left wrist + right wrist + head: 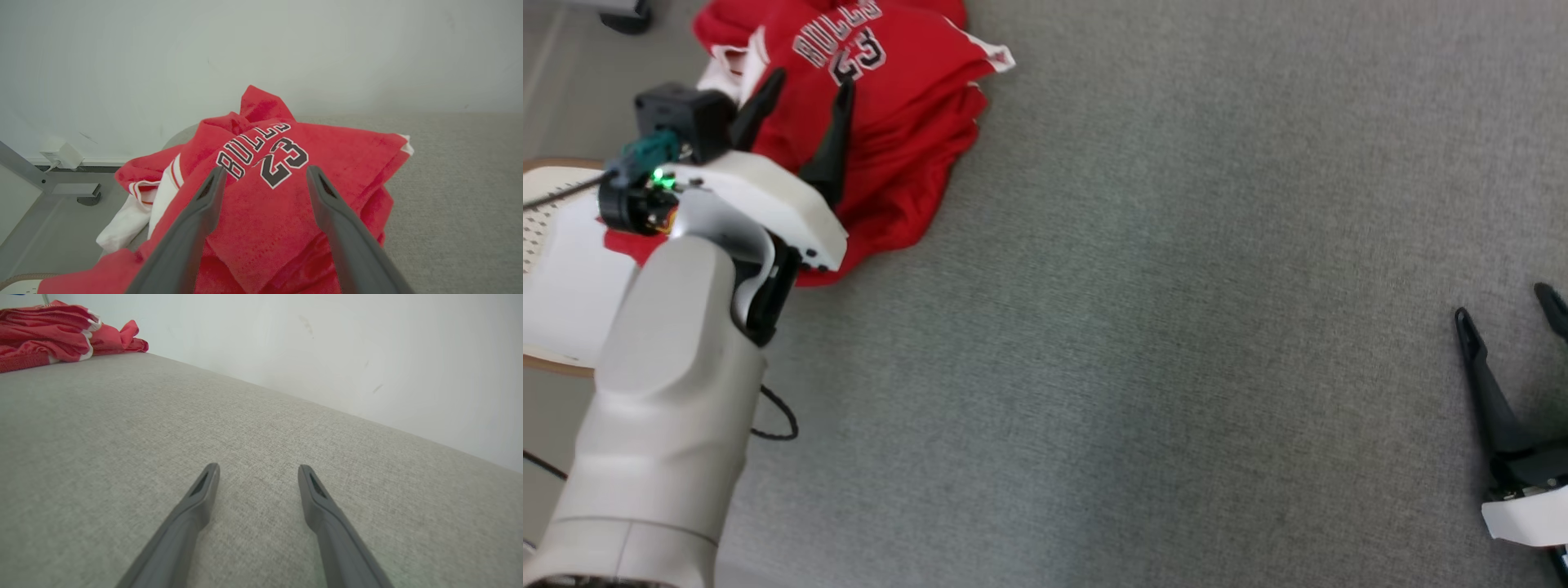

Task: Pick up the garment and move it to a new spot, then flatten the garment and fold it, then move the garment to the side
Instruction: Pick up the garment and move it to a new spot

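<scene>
A: How are the grippers set?

B: The left gripper (812, 79) is spread and empty above a crumpled red jersey (907, 98). The right gripper (1503, 302) is also spread and empty, well apart from it.

A: Where is the jersey?

B: It is heaped at the far left edge of the grey surface (1135, 327), near the wall (327, 343). Bare surface lies between the jersey and the right gripper.
</scene>
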`<state>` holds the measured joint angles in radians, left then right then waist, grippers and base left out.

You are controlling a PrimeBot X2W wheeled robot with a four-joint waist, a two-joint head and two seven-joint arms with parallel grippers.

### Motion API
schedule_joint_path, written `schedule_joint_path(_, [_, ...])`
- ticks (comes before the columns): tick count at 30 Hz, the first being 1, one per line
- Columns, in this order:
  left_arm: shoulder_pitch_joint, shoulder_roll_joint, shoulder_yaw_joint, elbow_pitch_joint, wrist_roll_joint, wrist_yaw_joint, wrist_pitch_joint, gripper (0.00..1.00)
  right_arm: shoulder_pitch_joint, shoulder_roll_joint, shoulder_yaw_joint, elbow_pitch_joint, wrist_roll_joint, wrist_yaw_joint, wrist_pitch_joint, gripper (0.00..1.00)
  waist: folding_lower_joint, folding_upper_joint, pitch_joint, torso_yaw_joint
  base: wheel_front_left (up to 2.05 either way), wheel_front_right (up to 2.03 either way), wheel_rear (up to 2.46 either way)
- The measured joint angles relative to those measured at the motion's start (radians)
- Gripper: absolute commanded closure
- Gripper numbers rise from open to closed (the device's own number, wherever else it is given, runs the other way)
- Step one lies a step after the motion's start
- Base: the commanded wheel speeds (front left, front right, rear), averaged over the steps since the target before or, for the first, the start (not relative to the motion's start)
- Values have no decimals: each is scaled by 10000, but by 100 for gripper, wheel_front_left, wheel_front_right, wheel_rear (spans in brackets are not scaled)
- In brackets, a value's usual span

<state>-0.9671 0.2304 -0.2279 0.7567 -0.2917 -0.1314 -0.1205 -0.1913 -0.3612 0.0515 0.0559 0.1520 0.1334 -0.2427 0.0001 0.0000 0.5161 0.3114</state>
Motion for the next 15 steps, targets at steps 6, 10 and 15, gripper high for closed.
schedule_joint_path(6, [-985,150,-880,1448,-767,2,871,0,-46,-107,-52,-779,-6,4,176,0,-1,0,627,-310,0,0,0])
schedule_joint_path(10, [-1364,268,-1208,2071,-1076,0,855,100,-74,-4,-138,-968,-15,6,224,0,-1,0,791,-503,0,0,0])
schedule_joint_path(15, [-1543,443,-1335,2562,-1369,0,397,100,-76,219,-234,-692,-40,2,134,0,0,0,516,-559,0,0,0])
